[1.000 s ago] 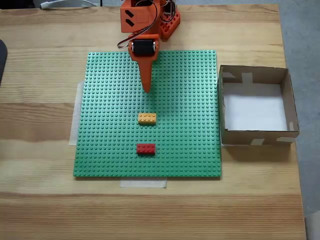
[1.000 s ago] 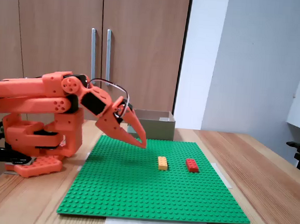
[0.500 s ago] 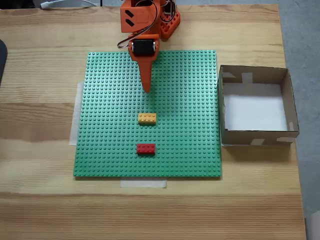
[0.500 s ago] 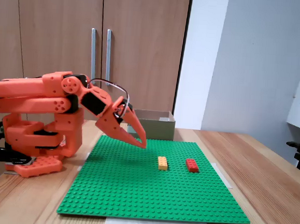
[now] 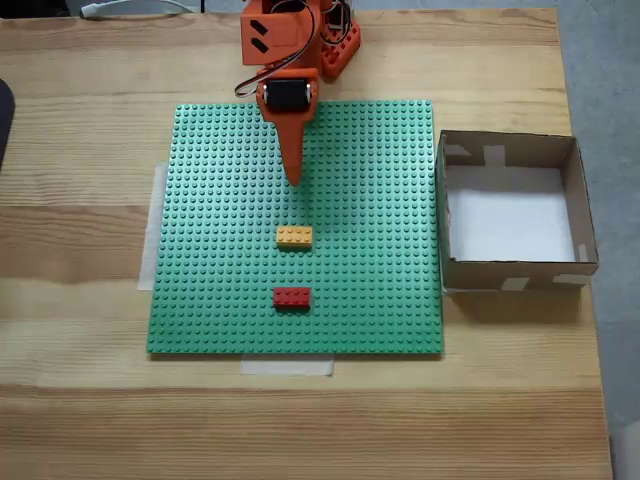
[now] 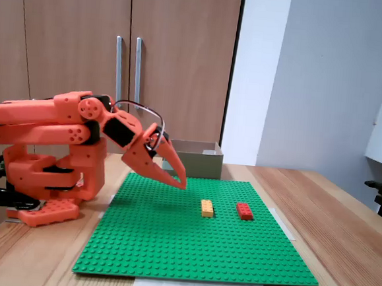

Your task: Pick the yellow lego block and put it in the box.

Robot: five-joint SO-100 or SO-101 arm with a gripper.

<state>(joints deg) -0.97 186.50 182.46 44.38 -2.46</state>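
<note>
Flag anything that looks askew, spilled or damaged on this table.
Nothing stands out. The yellow lego block and red brick sit square on the green baseplate, the box stands upright beside it, and the gripper hangs shut above the plate.

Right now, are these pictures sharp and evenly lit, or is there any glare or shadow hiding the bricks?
In the fixed view from above, light is soft and even: the yellow lego block and red brick are sharp, with a faint shadow along the box front. In the fixed view from the side, the gripper casts a soft shadow on the green baseplate; no glare.
</note>
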